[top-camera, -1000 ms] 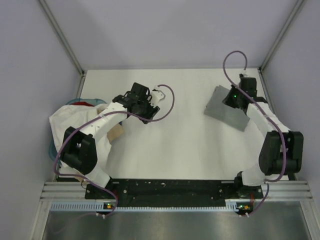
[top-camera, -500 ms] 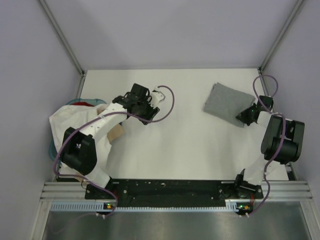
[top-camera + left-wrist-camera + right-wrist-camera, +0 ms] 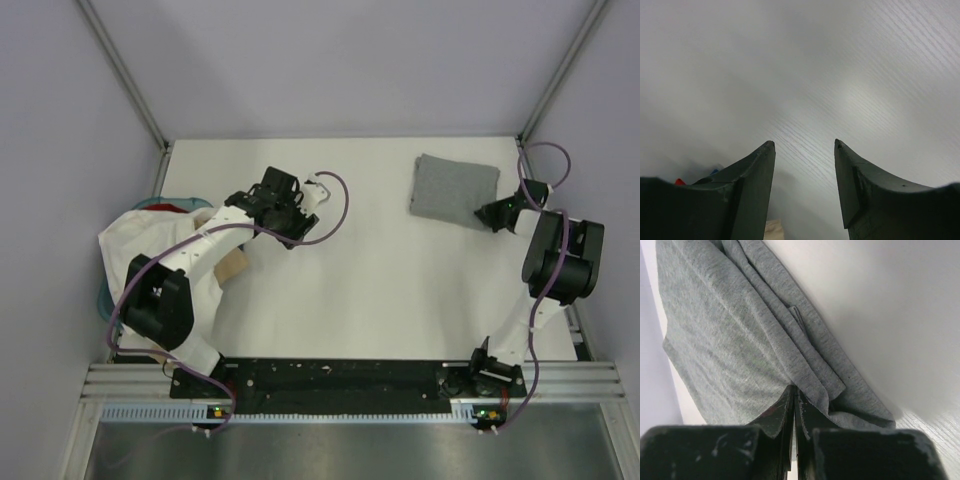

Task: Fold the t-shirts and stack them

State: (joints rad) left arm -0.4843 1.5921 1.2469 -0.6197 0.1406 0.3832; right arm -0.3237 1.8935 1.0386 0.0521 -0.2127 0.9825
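A folded heather-grey t-shirt (image 3: pixel 455 188) lies flat at the table's far right; it fills the right wrist view (image 3: pixel 730 325). My right gripper (image 3: pixel 492 212) is at its right edge, low on the table. Its jaws (image 3: pixel 794 388) are shut on the shirt's edge, with cloth folds lying over one finger. My left gripper (image 3: pixel 297 222) is open and empty over bare table at left of centre (image 3: pixel 804 144). A pile of other t-shirts sits at the left edge: white cloth (image 3: pixel 140 245), a red one (image 3: pixel 176 207) and a tan one (image 3: pixel 233 266).
The pile lies in and over a blue-rimmed basket (image 3: pixel 104 296) at the table's left edge. Purple cables loop off both wrists. Grey walls close in the table on the left, back and right. The white tabletop (image 3: pixel 370 270) stretches between the arms.
My right gripper came down from above the grey shirt to its right edge, then dragged it. The shirt turned and shifted toward the back edge. The left arm has not moved.
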